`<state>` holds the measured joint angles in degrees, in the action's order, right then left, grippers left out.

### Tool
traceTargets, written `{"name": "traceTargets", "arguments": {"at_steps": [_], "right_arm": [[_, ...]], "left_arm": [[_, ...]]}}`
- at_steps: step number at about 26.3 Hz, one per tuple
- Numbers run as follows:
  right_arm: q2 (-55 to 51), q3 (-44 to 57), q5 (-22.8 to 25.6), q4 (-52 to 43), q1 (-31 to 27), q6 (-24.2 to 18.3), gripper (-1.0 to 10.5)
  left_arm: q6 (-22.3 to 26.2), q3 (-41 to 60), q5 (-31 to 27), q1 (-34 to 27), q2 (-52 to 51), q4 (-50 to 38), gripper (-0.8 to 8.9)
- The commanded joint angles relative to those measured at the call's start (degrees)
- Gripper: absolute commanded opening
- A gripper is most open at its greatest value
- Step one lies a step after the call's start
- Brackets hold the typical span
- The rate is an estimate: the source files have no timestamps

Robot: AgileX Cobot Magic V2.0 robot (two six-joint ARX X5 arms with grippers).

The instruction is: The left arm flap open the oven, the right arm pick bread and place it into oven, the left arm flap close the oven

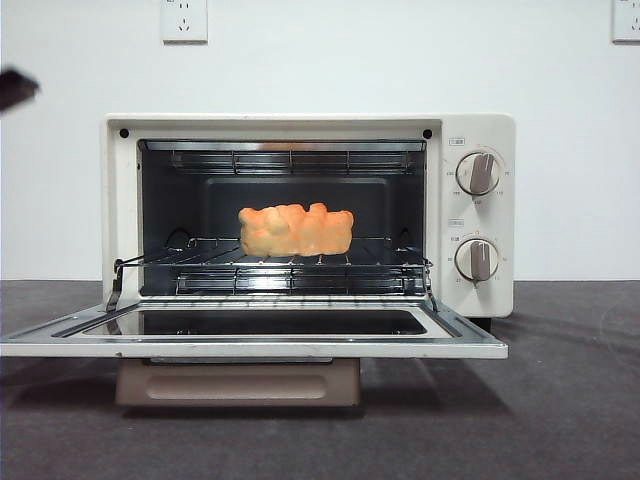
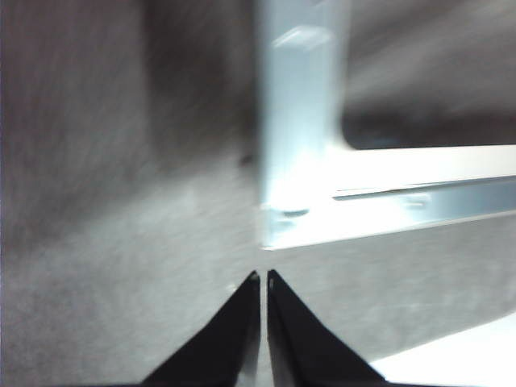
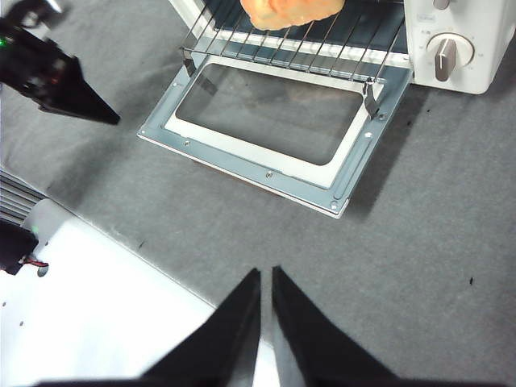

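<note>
While the oven (image 1: 310, 215) stands with its glass door (image 1: 255, 330) dropped flat toward the front, the bread (image 1: 296, 230) lies on the wire rack (image 1: 290, 270) inside, about midway across. Left pincer (image 2: 264, 276) hovers above the grey desk (image 2: 121, 266) just off a corner of the open door, jaws pressed nearly together, gripping nothing. Right pincer (image 3: 266, 272) hangs over the desk in front of the door, well back from it, jaws likewise almost touching and empty.
</note>
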<state>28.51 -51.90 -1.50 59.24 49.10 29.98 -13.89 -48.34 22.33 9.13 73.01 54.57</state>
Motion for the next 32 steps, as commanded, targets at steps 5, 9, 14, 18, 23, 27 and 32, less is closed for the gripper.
{"name": "traceTargets", "arguments": {"at_steps": [5,9,14,18,23,27,32], "right_arm": [[0.13,-0.46,0.02,-0.48,0.59,-1.25,0.2],[0.13,-0.46,0.02,-0.48,0.59,-1.75,0.2],[0.13,-0.46,0.02,-0.48,0.59,-1.90,0.2],[0.13,-0.46,0.02,-0.48,0.59,-1.90,0.2],[0.13,-0.46,0.22,-0.50,0.59,-1.88,0.2],[0.13,-0.46,0.66,-0.50,0.59,-1.90,0.2],[0.13,-0.46,1.53,-0.50,0.59,-1.88,0.2]], "left_arm": [[0.76,-0.81,0.57,-0.74,11.21,-0.83,0.16],[0.81,-0.81,5.55,-1.90,16.09,-3.30,0.16],[0.81,-0.81,9.44,-2.99,19.21,-5.27,0.16],[0.81,-0.81,9.44,-3.69,19.39,-6.14,0.16],[0.92,-0.81,11.45,-4.68,19.39,-6.43,0.16],[1.07,-0.81,14.80,-5.35,19.39,-6.80,0.16],[1.46,-0.81,17.53,-5.90,19.39,-6.82,0.16]]}}
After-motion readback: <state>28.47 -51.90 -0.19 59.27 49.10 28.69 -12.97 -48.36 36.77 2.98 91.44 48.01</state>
